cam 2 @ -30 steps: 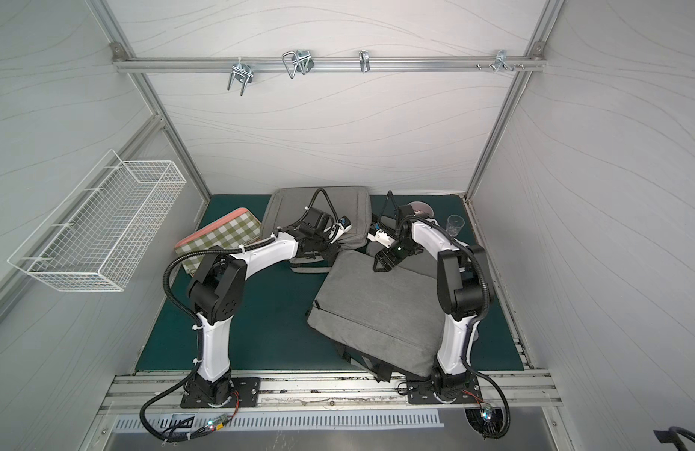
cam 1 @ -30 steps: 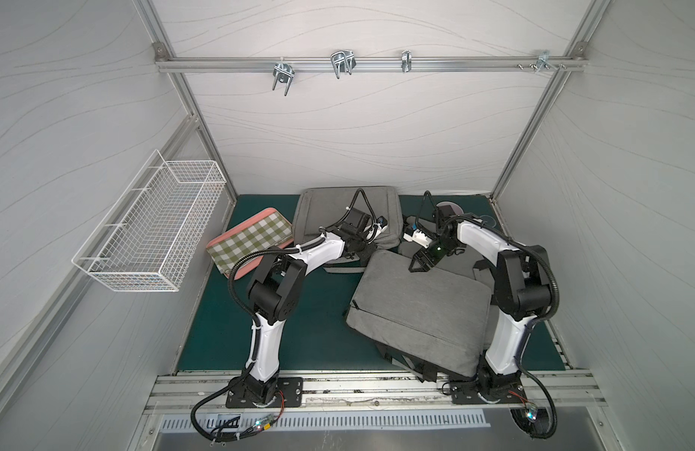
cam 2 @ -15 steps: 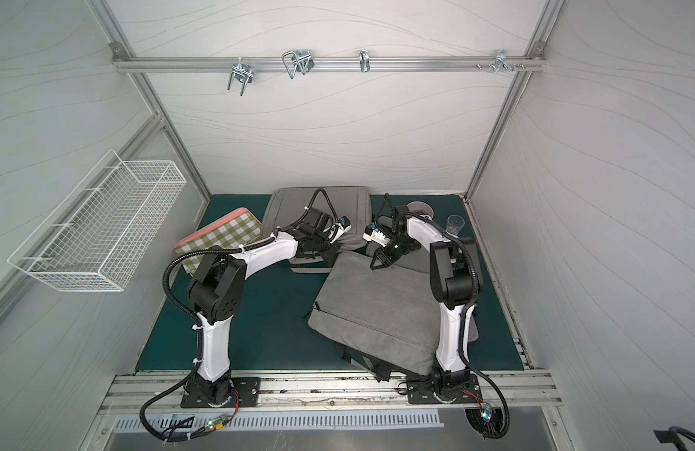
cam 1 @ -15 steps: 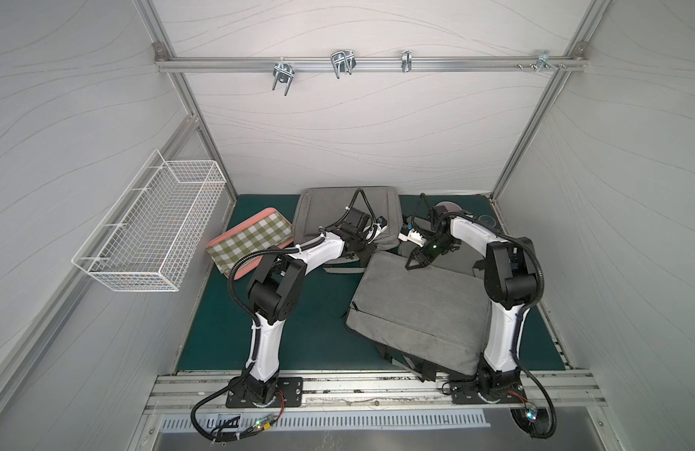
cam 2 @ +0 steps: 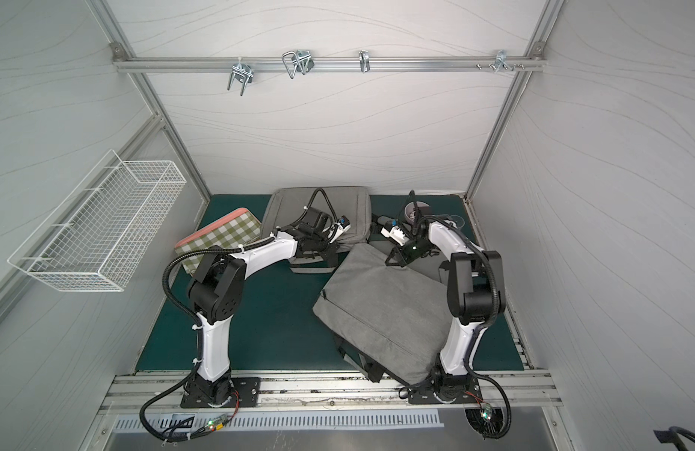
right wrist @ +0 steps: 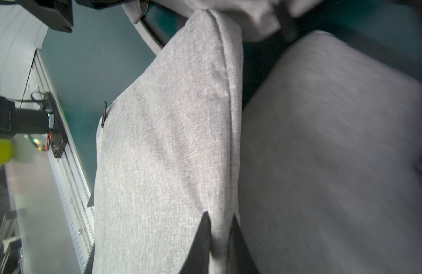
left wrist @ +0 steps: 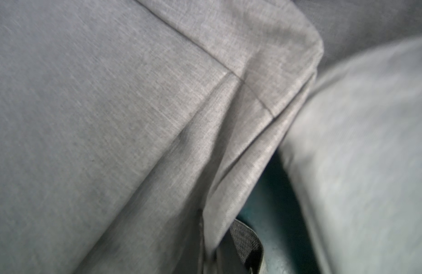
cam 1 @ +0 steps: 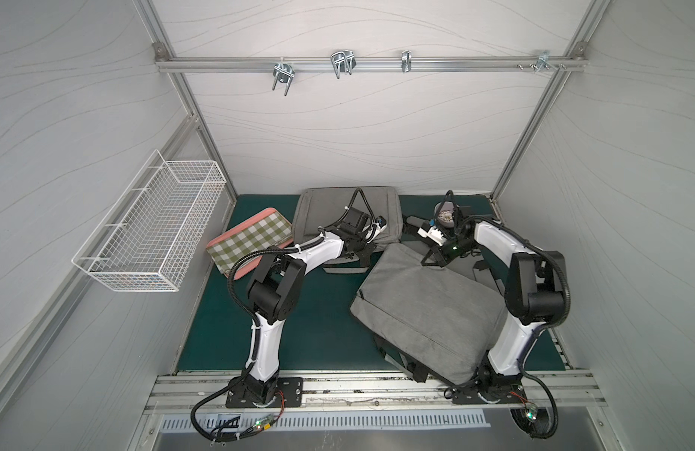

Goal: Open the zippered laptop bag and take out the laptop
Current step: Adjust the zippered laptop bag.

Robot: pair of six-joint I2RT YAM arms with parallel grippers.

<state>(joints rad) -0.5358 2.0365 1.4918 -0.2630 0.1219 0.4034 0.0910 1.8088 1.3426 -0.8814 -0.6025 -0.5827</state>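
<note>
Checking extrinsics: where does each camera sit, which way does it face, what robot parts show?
Top views: overhead at the front, looking down on mat; left arm, right arm whole.
Left wrist: on left arm, close on grey fabric; left gripper's fingertips show at the bottom edge.
Right wrist: on right arm, along near bag toward front rail; right gripper pinches its edge.
Shared: top views and right wrist show near bag, rail.
</note>
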